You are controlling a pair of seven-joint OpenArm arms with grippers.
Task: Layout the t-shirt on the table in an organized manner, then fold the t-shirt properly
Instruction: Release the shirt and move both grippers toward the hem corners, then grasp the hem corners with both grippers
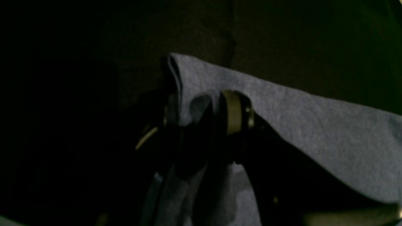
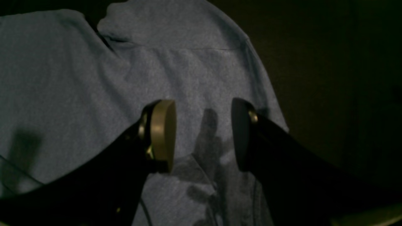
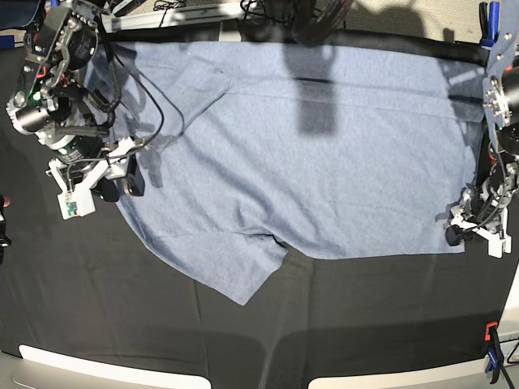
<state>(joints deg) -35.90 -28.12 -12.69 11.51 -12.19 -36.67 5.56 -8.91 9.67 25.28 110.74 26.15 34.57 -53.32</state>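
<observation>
The light blue-grey t-shirt (image 3: 308, 162) lies spread flat on the black table (image 3: 365, 316), one sleeve pointing toward the front edge. My left gripper (image 3: 456, 233) sits at the shirt's right-hand corner. In the left wrist view its fingers (image 1: 234, 111) stand apart, and a raised fold of the t-shirt (image 1: 314, 125) sits between them at the left gripper (image 1: 194, 122). My right gripper (image 3: 122, 185) hovers over the shirt's left edge. In the right wrist view the right gripper (image 2: 203, 131) is open above flat t-shirt (image 2: 188, 72) cloth, holding nothing.
Blue and orange clamps grip the table edge at the front right (image 3: 492, 352) and the back right (image 3: 486, 20). Cables and a metal rail (image 3: 178, 12) run along the back. Black cloth shows in front of the shirt.
</observation>
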